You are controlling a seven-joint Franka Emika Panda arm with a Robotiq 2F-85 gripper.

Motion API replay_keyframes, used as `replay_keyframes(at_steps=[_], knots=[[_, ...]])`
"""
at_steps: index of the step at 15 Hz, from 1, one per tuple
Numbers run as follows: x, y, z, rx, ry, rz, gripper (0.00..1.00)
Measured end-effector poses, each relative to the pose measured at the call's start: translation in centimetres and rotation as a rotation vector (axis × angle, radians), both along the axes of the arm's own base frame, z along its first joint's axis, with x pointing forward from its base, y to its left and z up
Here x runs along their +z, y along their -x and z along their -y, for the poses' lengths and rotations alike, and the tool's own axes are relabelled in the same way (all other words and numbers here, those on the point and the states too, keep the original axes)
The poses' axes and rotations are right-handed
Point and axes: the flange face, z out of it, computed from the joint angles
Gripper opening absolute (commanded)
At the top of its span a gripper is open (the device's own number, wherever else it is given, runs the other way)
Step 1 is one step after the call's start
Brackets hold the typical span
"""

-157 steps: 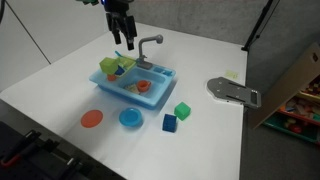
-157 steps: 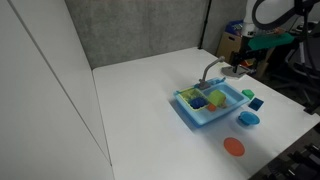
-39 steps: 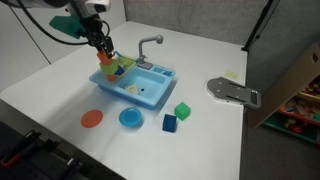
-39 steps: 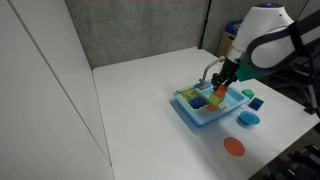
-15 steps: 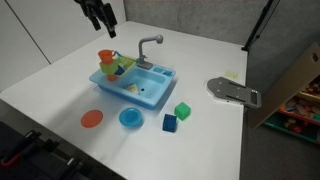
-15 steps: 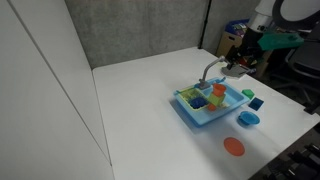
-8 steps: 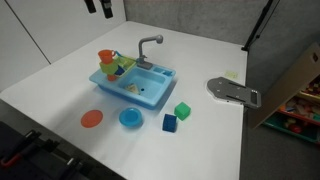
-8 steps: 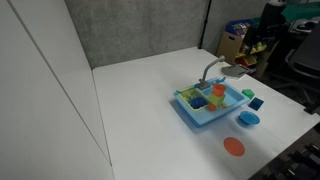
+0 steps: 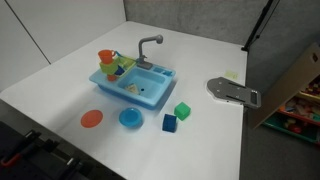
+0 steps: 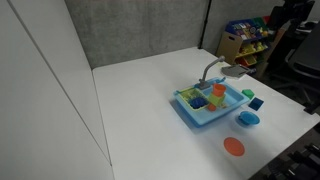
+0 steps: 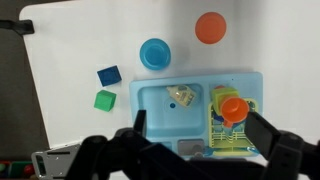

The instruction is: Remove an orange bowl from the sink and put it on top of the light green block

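Note:
The orange bowl sits on top of the light green block in the rack side of the light blue sink. Both exterior views show this; the bowl and the sink appear there too. In the wrist view my gripper is open and empty, high above the sink, with the orange bowl and the block seen between its fingers. The gripper is out of frame in one exterior view.
An orange plate, blue bowl, blue cube and green cube lie in front of the sink. A small beige item lies in the basin. A grey metal plate lies near the table's edge.
My arm has risen up and out of one exterior view. The orange bowl is now on the light green block.

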Motion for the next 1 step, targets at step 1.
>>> replay_keyframes(at_steps=[1], knots=[[0.06,0.0,0.04,0.002,0.0,-0.001,1.0]])
